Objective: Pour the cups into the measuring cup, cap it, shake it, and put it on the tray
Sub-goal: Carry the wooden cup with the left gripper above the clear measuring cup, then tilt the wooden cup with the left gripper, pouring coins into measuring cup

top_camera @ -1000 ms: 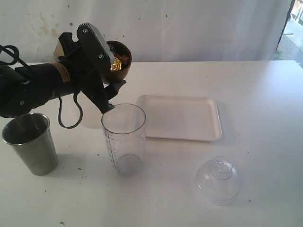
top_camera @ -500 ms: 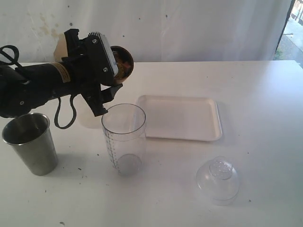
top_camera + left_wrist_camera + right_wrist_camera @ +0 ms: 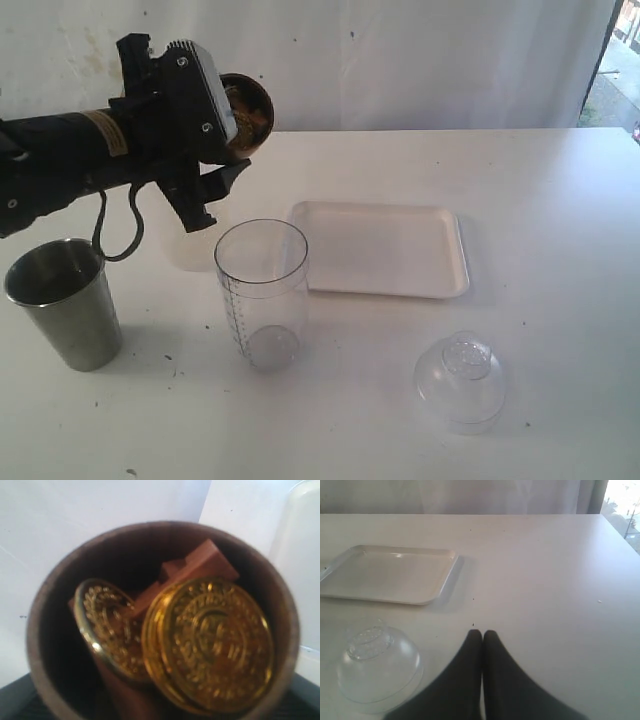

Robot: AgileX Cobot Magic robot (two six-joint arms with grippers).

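One wide white tray (image 3: 385, 250) lies just right of the measuring cup (image 3: 262, 290), which stands upright and uncapped. My left gripper (image 3: 232, 120) clamps a brown cup (image 3: 250, 105) on its side, up and left of that rim, not over it. I reckon tipping further here would spill the gold coins (image 3: 215, 645) and wooden block (image 3: 205, 562) onto the table (image 3: 560, 200). A steel tumbler (image 3: 65, 315) and a frosted cup (image 3: 185, 245) crowd the left. The domed lid (image 3: 460, 380) waits near my pinched-together right gripper (image 3: 482, 636).
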